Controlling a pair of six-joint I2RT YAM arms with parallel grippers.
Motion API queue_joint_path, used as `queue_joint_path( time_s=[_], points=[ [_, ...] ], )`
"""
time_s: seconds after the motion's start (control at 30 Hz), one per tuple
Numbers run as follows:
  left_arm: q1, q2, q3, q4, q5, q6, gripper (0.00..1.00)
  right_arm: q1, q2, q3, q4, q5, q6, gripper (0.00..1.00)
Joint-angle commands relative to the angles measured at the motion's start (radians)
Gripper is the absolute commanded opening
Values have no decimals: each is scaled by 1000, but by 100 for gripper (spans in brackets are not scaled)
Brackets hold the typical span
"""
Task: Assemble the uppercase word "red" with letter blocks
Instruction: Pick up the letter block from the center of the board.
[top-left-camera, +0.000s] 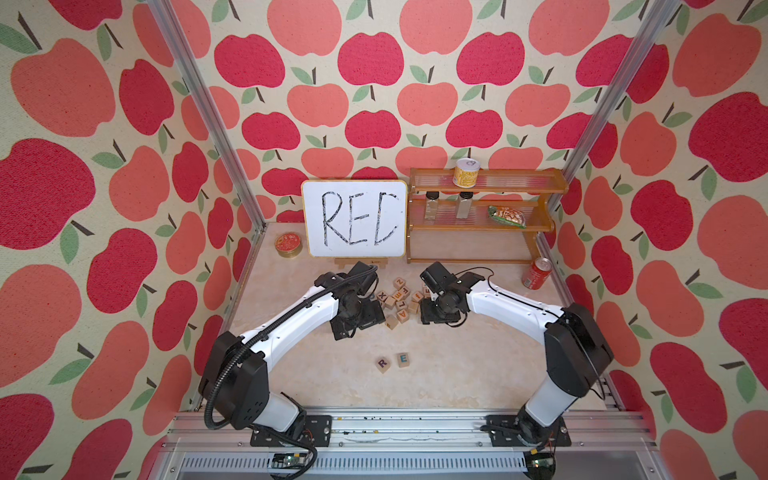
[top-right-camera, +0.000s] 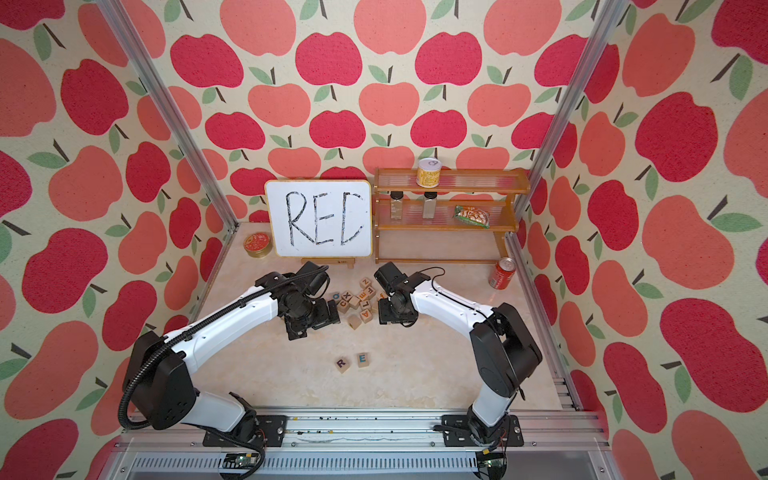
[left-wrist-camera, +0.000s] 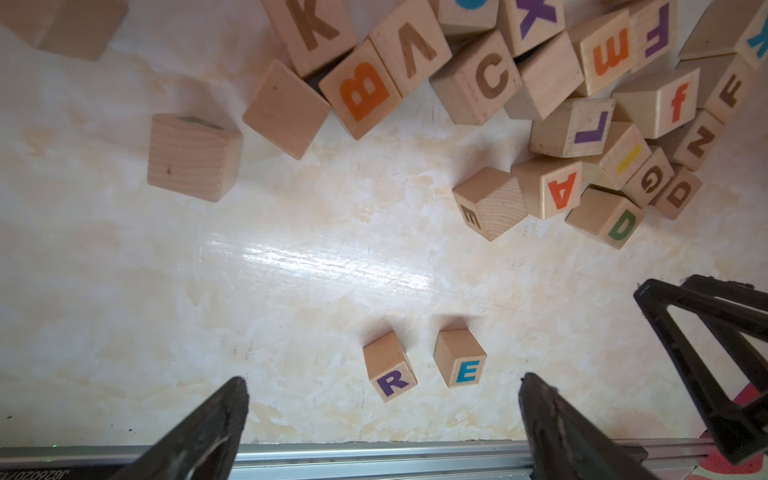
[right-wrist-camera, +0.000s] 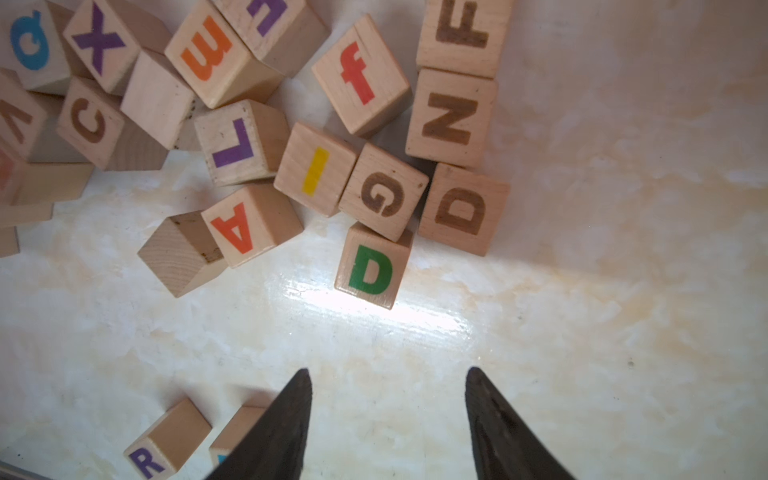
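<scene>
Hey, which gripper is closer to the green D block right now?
Right. The right gripper hangs close beside the green D block, jaws apart, not touching it. The left gripper is farther, across the block pile.

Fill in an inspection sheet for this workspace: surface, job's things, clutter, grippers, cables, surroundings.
Surface: pale marbled tabletop.
Job's things: R block and E block side by side, not touching; green D block at the pile's edge.
Clutter: pile of other letter blocks.
Grippers: left gripper open, empty; right gripper open, empty.
Cables: black hose along the left arm; thin cable on the right arm.
Surroundings: whiteboard, shelf, soda can, apple-pattern walls.
</scene>
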Motion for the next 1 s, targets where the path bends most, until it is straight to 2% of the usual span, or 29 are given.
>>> queue_joint_path(
  time_s=[0.0,0.53,0.7,0.87,0.97],
  points=[
    [17,-17,-19,7,25,43,100,-19,41,39,-32,-25,14,60],
    [55,40,17,30,77,132,100,-35,159,120,-20,-79,31,57],
    [63,54,35,35,93,166,100,-38,197,137,-22,-86,43,49],
    [70,59,37,47,115,193,100,-39,228,144,-24,-89,56,47],
    [75,58,38,52,127,211,100,-38,242,150,-24,-88,63,42]
  ],
)
